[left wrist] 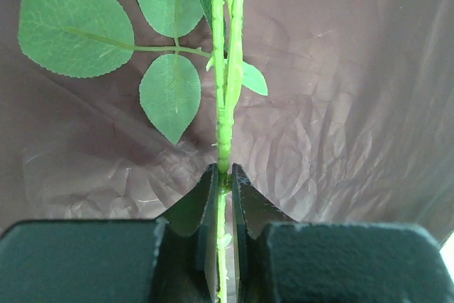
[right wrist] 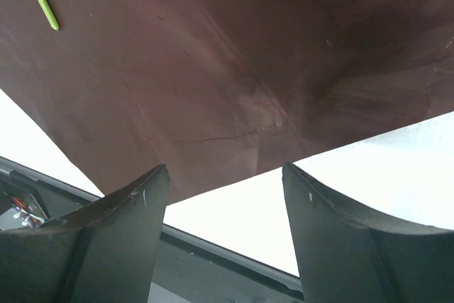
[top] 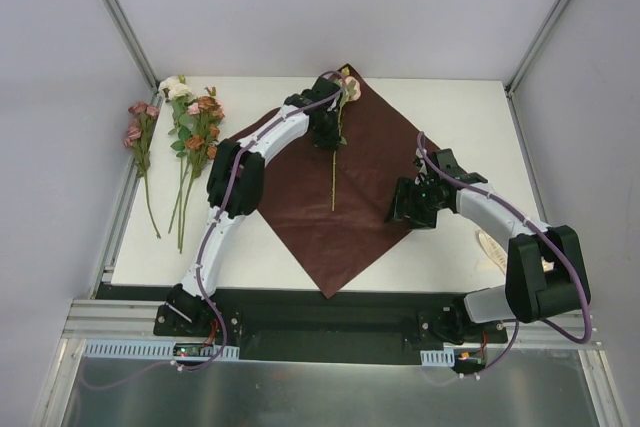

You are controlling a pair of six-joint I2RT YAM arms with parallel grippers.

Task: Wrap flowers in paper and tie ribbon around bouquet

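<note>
Your left hand (left wrist: 222,175) is clamped on a flower stem (left wrist: 224,125) over the paper (top: 385,162). Your right hand (right wrist: 223,172) hangs fingers apart at the paper's 3 o'clock edge; other flowers (top: 190,127) lie at 9 o'clock.

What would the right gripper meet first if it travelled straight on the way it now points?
Probably the paper, near its edge; the open right gripper points at it, though depth is unclear.
</note>
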